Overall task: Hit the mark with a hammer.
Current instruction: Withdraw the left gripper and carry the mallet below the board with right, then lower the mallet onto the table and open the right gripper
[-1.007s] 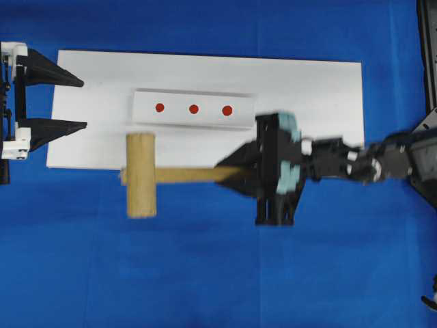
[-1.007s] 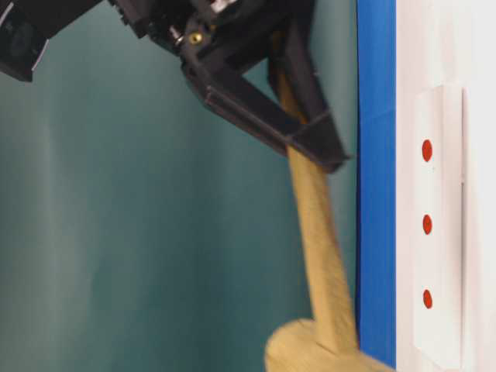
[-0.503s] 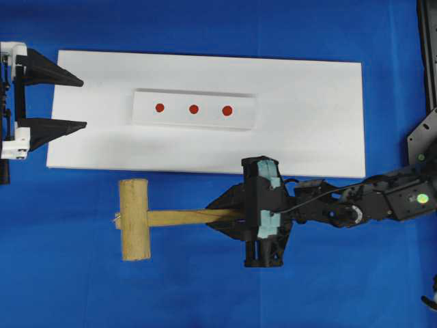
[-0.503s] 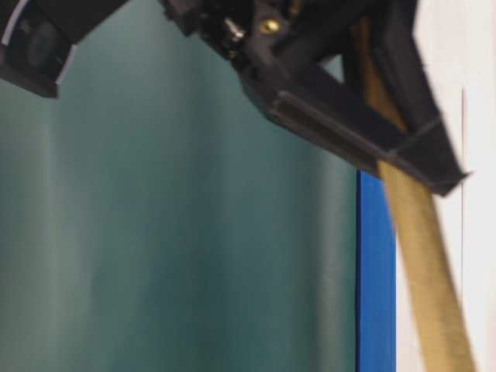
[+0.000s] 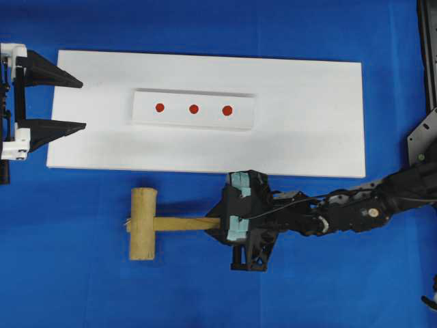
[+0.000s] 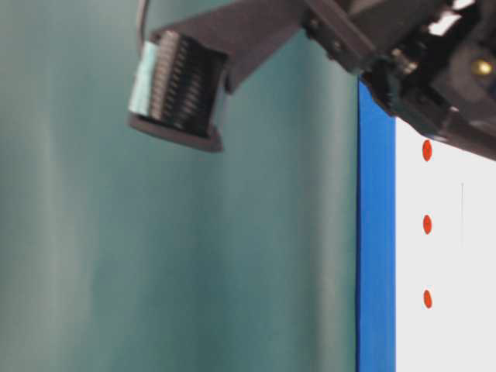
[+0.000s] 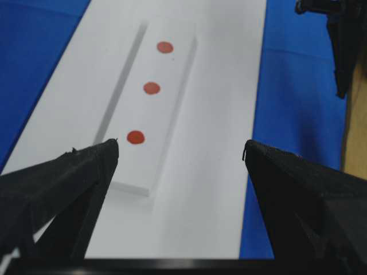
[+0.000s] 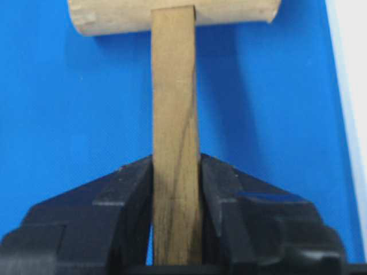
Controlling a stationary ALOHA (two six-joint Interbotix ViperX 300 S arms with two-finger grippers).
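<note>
A: What's laid out?
B: One white board (image 5: 307, 116) on blue cloth (image 5: 68, 273), one strip (image 5: 193, 109) (three red dots (image 5: 193, 108)).
A: The hammer (image 5: 145, 223)?
B: Below the board, handle pinched in the right gripper (image 5: 222, 222). Left gripper (image 5: 82, 104) gapes, holding nothing.

Matt light-wood hammer (image 5: 145, 223); smooth white board (image 5: 307, 116); blue cloth (image 5: 82, 287).

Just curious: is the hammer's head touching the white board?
Apart. The overhead view shows blue cloth between the hammer and the white board.
</note>
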